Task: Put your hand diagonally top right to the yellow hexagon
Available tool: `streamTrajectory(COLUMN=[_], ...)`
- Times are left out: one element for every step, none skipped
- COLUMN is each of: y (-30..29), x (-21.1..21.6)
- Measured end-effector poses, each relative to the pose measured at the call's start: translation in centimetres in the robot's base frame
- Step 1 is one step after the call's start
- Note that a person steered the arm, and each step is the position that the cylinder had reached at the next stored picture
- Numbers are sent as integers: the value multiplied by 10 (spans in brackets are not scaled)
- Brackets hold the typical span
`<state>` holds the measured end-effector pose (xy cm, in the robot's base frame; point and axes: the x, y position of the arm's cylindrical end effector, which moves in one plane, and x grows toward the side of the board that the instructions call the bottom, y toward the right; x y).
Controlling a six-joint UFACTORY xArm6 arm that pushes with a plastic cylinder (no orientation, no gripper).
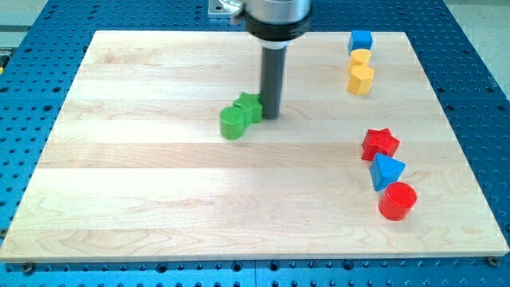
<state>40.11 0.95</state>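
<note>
- No fingers exist on this arm: it ends in a dark rod (272, 80) that grasps nothing, and my tip (271, 117) rests on the board just right of the green blocks, above the view's centre.
- Yellow hexagon (361, 79) lies near the board's top right corner, well apart from my tip, which sits far to its left and a little lower.
- Just above the hexagon, touching it or nearly so, is a second yellow block (361, 57); its shape is hard to make out, perhaps rounded.
- Blue cube (360, 40) tops that column, close to the board's top edge, touching or almost touching the yellow block under it.
- Further down the right side, well apart from the yellow pair, stands a red star (380, 143).
- Blue triangle (386, 171) sits just below the star, close against it.
- Red cylinder (398, 200) sits just below and slightly right of the triangle, upright, the lowest block on the board.
- Green star (250, 108) lies immediately left of my tip, touching it or nearly so.
- Green cylinder (234, 123) sits to the lower left of the green star, pressed against it.
- Wooden board (143, 191) carries all the blocks and lies on a blue perforated table (32, 64), which shows around every edge.
- Arm's grey housing (275, 16) enters from the view's top, with the rod hanging straight down from it.
</note>
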Motion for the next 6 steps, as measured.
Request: streamTrajectory(y=[-5, 48, 129, 221, 228, 230], x=[0, 28, 23, -3, -65, -110])
